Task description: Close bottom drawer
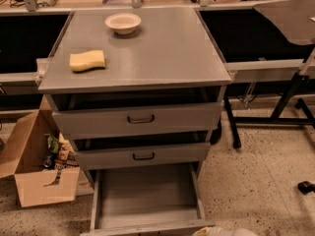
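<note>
The bottom drawer [147, 191] has its front cut off at 6 o'clock; the gripper [219, 231], at 5 o'clock, is mostly cropped.

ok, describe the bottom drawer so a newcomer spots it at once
Find the grey cabinet carrying a bowl and sponge. Of its three drawers, the bottom drawer is the lowest. Only it is pulled far out, showing a bare grey floor; the gripper sits at its front corner.

The bottom drawer [147, 191] stands open, gripper [224, 231] by its front-right corner.
</note>
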You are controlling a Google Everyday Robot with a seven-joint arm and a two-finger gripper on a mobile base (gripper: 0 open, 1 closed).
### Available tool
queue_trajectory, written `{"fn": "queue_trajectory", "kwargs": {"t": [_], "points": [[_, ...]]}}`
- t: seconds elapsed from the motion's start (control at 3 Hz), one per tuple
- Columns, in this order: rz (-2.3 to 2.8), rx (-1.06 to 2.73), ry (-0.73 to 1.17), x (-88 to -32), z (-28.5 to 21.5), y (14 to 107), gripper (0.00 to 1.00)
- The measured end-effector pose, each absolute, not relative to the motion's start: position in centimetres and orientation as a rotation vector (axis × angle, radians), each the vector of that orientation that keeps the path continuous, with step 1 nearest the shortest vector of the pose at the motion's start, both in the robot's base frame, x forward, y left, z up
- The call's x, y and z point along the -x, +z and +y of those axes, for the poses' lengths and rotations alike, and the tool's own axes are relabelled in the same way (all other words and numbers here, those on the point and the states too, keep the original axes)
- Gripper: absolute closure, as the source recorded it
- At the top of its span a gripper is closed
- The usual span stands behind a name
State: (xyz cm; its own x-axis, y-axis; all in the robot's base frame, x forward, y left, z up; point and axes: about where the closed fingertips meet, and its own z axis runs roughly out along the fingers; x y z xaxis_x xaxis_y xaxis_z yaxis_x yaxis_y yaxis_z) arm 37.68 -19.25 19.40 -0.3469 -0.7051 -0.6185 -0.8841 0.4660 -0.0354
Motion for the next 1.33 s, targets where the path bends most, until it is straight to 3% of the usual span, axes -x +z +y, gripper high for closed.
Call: {"fn": "queue_trajectory", "kwargs": {"t": [0.33,1.33], "points": [[2.157,1.33,0.39,-38.3,-19.3,17.9,0.97],[2.028,1.484,0.361,-41.0,-17.6,16.5,1.0]]}}
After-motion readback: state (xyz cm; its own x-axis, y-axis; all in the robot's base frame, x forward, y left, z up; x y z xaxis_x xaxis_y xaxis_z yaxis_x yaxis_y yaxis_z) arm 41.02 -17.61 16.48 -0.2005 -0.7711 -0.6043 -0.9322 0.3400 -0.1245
